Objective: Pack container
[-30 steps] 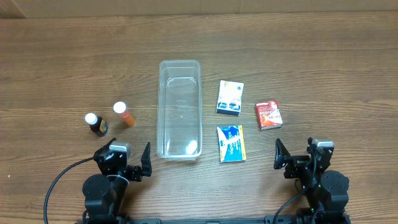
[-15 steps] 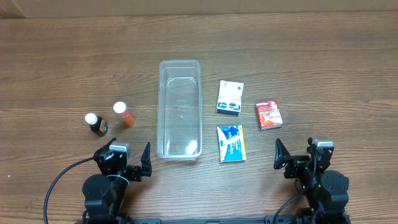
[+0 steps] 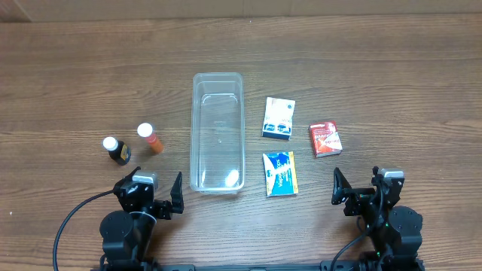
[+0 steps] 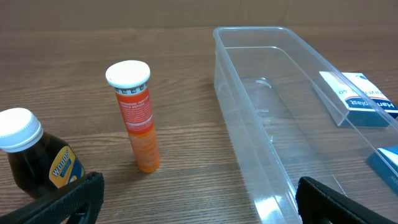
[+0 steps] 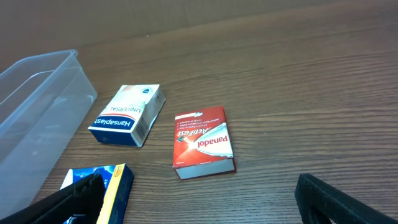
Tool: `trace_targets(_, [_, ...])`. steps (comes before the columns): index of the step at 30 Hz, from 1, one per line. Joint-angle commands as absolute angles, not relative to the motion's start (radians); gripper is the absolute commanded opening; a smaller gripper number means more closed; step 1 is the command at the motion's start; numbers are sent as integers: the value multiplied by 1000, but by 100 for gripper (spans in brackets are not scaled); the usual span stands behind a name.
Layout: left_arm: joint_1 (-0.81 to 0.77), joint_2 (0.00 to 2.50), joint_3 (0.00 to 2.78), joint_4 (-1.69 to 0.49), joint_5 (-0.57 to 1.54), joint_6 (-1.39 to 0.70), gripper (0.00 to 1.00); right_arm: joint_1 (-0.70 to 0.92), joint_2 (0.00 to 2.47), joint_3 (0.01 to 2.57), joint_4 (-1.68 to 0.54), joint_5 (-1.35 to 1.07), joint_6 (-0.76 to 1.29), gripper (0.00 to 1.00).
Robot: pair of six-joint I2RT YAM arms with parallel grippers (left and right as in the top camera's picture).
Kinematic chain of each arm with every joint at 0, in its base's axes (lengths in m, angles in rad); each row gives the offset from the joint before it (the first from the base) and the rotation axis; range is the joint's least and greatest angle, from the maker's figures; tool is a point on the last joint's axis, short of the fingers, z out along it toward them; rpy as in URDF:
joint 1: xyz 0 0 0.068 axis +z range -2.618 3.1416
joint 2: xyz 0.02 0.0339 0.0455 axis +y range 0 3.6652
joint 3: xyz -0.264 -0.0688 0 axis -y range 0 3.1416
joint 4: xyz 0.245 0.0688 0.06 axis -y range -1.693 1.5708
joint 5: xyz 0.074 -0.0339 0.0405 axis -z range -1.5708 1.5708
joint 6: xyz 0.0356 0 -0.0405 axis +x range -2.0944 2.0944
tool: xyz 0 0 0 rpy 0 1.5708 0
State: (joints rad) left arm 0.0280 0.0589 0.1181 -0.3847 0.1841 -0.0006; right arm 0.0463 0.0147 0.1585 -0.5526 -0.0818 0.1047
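The clear plastic container (image 3: 218,132) lies empty in the middle of the table; it also shows in the left wrist view (image 4: 280,118) and the right wrist view (image 5: 34,112). Left of it stand an orange tube (image 3: 149,138) (image 4: 138,118) and a dark brown bottle with a white cap (image 3: 116,150) (image 4: 34,158). Right of it lie a white Hansaplast box (image 3: 279,117) (image 5: 127,115), a blue box (image 3: 280,174) (image 5: 102,190) and a red Panadol box (image 3: 325,139) (image 5: 202,143). My left gripper (image 3: 160,197) (image 4: 199,202) is open and empty near the table's front edge. My right gripper (image 3: 360,194) (image 5: 199,199) is open and empty there too.
The wooden table (image 3: 376,68) stretches to the back wall. Both arm bases sit at the front edge.
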Motion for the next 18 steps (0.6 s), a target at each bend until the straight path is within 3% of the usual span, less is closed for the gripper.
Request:
trace_targets(1, [32,52,113,-381,192,-6,100,44,3,147,-439,-25,76,100])
trace_targets(3, [32,52,113,-381,192,-7,100,46,3,148,-278,-252,268,100])
trace_targets(6, [32,52,113,-381,192,-6,100,46,3,148,-110,-311,456,100])
trace_targets(10, [32,52,113,-381,192,-6,100,46,72,237,44,-346,501,100])
trace_targets(13, [32,52,113,-381,192,-6,100,46,282,532,-158,-343,375,100])
trace_targets(16, [32,52,113,-381,192,-6,100,46,675,1056,-658,-289,213,100])
trace_targets(18, [32,52,113,-381,192,-7,100,46,894,1340,-878,-289,164,100])
